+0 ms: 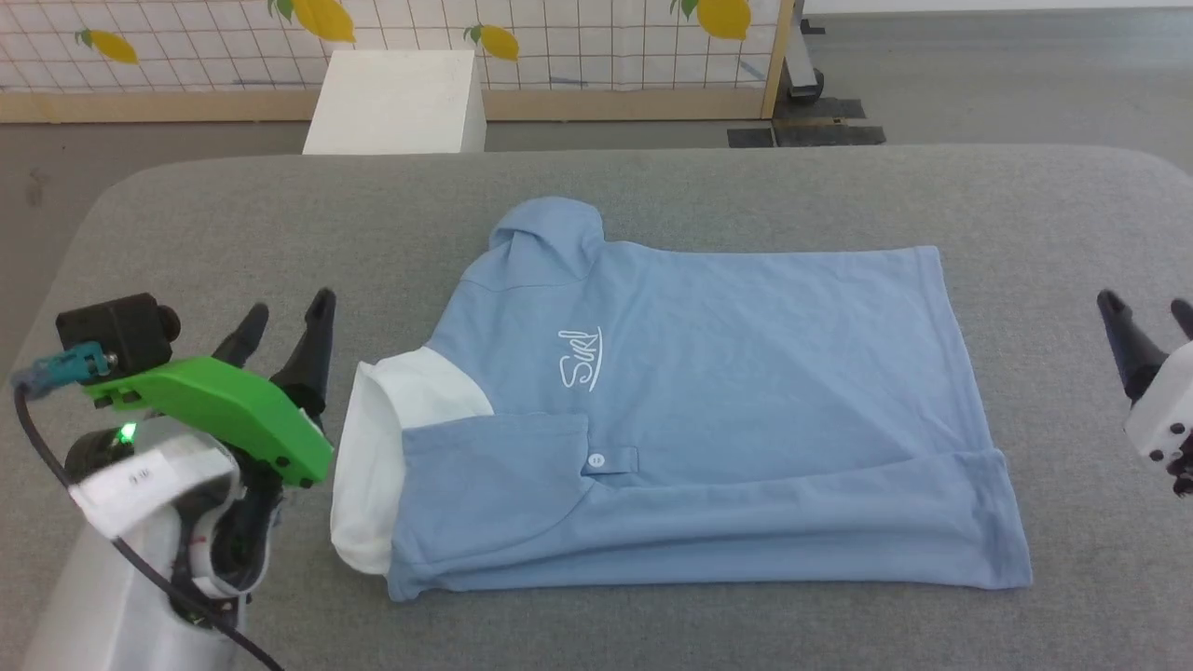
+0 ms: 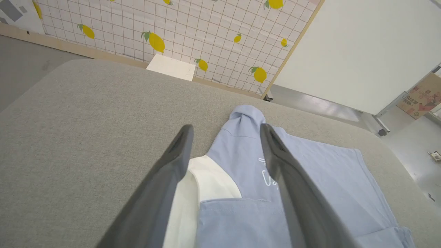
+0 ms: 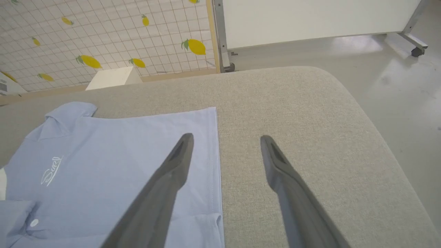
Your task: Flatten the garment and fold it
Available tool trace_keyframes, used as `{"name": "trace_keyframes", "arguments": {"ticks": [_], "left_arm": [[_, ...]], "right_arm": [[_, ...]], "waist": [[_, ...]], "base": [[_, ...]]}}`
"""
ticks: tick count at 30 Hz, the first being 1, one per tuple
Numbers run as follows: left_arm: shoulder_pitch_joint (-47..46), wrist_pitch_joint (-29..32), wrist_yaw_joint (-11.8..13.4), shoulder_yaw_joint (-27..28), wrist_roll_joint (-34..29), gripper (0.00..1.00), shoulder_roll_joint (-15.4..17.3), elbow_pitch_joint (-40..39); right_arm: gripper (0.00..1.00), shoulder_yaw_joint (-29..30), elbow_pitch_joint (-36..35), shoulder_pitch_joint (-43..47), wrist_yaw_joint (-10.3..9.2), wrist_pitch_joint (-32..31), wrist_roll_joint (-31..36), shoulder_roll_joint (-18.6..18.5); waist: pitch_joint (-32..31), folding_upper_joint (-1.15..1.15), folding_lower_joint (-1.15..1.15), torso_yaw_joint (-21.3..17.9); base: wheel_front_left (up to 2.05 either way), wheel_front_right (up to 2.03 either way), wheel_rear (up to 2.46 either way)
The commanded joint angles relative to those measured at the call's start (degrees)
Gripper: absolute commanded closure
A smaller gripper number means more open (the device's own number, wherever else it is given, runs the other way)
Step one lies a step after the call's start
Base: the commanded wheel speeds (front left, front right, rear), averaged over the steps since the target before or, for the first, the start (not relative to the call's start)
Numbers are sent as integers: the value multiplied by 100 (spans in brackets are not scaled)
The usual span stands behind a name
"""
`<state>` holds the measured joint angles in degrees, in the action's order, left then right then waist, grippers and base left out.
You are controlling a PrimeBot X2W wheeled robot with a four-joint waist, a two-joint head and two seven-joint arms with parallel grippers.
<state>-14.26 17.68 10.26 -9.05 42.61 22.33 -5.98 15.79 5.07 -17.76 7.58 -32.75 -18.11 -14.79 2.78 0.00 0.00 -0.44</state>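
Head view | garment (image 1: 708, 373) at table (image 1: 186, 233) centre, near side folded over | left gripper (image 1: 289, 308) by collar, right gripper (image 1: 1146, 306) by hem | fingers (image 2: 165, 179) spread, empty, apparently set for next fold.

The left pincer (image 1: 289, 306) is at the lower left, fingers wide apart and empty. The right pincer (image 1: 1145, 302), at the right edge, is spread wide too.
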Motion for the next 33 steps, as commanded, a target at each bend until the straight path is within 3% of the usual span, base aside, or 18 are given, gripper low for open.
{"name": "trace_keyframes", "arguments": {"ticks": [1,6,9,14,24,33], "left_arm": [[-82,-343,-154,-18,-166,0,-57,113],[-246,-1661,-719,-188,-573,0,-238,705],[-372,-2329,-851,-221,-754,0,-386,1138],[-736,-2824,-1035,-388,-933,0,-566,1796],[-2562,-2657,-1423,-787,-1085,0,-846,3261],[-4738,-1345,-1454,-911,-969,0,-954,4820]], "right_arm": [[0,31,-30,-91,-9,255,-3,100],[0,113,3,-143,-9,1164,-27,242],[0,125,63,-182,-9,1493,-18,287],[0,114,152,-270,-9,1700,-4,314],[0,39,119,-696,-9,1698,21,327],[0,-227,48,-997,-9,1721,-5,472]], "waist": [[53,0,0,2],[232,0,0,-8],[370,0,0,-2],[663,0,0,30],[1517,0,0,-5],[2317,0,0,-491]], "base": [[0,0,0],[0,0,0],[0,0,0],[0,0,0],[0,0,0],[0,0,0]]}}
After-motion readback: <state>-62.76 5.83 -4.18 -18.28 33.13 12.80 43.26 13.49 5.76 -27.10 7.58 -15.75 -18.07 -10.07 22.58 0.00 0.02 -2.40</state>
